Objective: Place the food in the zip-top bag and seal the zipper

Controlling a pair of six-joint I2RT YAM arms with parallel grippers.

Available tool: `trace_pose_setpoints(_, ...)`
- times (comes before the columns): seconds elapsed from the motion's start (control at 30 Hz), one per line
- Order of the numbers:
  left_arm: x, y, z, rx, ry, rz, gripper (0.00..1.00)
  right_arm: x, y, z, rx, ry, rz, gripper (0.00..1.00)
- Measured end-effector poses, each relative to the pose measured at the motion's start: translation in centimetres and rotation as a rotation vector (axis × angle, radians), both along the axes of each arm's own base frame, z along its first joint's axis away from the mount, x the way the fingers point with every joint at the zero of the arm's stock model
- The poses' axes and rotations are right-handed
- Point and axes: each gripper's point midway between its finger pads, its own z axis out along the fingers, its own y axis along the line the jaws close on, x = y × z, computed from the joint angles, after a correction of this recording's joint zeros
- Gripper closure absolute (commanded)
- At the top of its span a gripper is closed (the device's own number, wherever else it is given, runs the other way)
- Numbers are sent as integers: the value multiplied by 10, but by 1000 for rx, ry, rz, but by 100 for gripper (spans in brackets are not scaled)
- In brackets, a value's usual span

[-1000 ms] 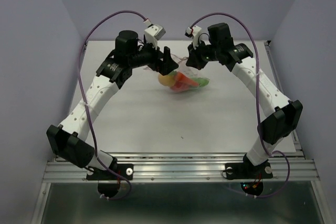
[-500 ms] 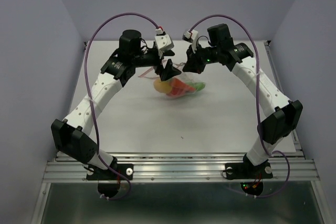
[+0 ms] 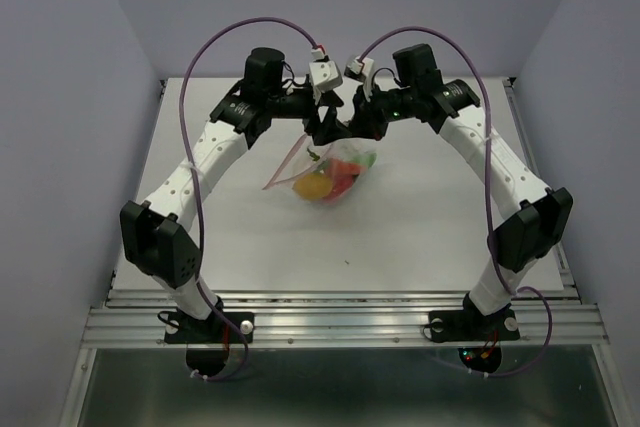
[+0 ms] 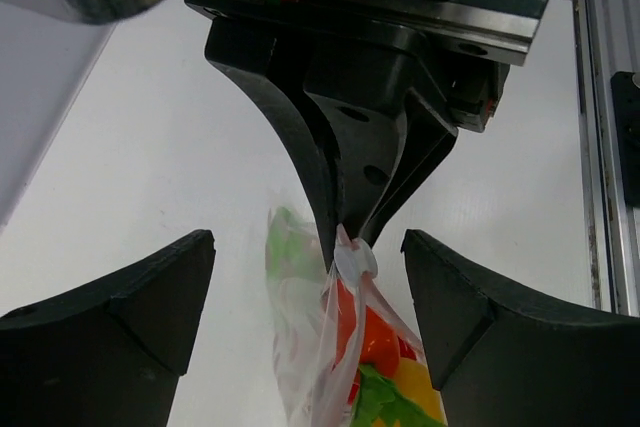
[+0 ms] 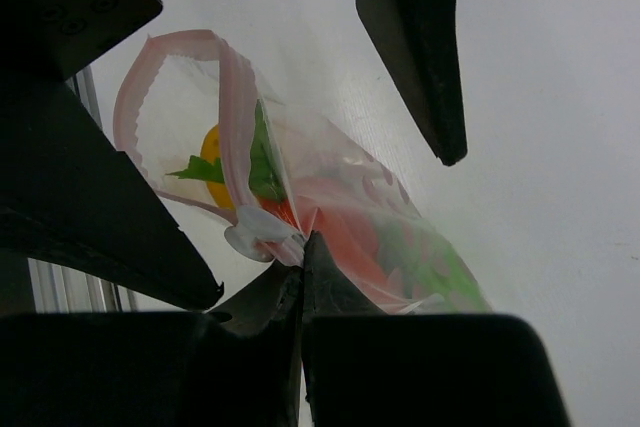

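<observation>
Food (image 4: 372, 335), small shiny toy vegetables in red, yellow and green, was inside the clear crinkly plastic zip-top bag (image 3: 335, 175). The bag hung down from the black two-finger right gripper (image 5: 303, 247). That gripper was pinched tight on one top corner of the bag, so the food sat below its fingertips.

The black two-finger left gripper (image 4: 308, 247) faced the right one, nose to nose. Its jaws stood wide apart and held nothing. One finger was on each side of the bag's top, just under the right gripper's pinch, and neither finger touched the plastic.

The pale pink zipper (image 5: 235, 87) was the thing to watch. It started at the right gripper's pinch and ran away from it, slanting down toward the left arm's side. In the right wrist view its two pink edges stood apart in a loop, so the mouth looked open and not sealed.

The left gripper was the nearer free tool. I think its next job was to squeeze the pink strip right beside the pinch, then slide along the strip's length, away from the right gripper. The strip had to lie flat between the fingers first, or it could fold.
</observation>
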Motion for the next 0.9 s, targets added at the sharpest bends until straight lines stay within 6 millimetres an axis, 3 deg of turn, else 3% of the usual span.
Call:
trace_pose_setpoints(0.2, 7, -7, -9, -1, 58, -12, 46, 2, 2, -5, -4, 5, 9, 99)
trace_pose_setpoints(0.23, 6, -8, -9, -4, 67, -15, 55, 2, 2, -5, -5, 6, 9, 99)
trace_pose_setpoints(0.37, 2, -9, -6, -11, 90, -24, 79, 5, 1, -4, -6, -7, 0, 99)
trace_pose_setpoints(0.53, 2, -9, -7, -8, 96, -18, 83, 11, -3, -5, -13, 9, -49, 99)
trace_pose_setpoints(0.57, 3, -8, -7, -7, 96, -16, 93, 12, -3, -5, -12, 14, -56, 99)
trace_pose_setpoints(0.63, 4, -8, -7, -8, 91, -12, 100, 14, -3, -5, -10, 20, -75, 99)
trace_pose_setpoints(0.9, 3, -2, -8, -11, 51, 25, 100, 14, -2, -2, 4, 53, -111, 99)
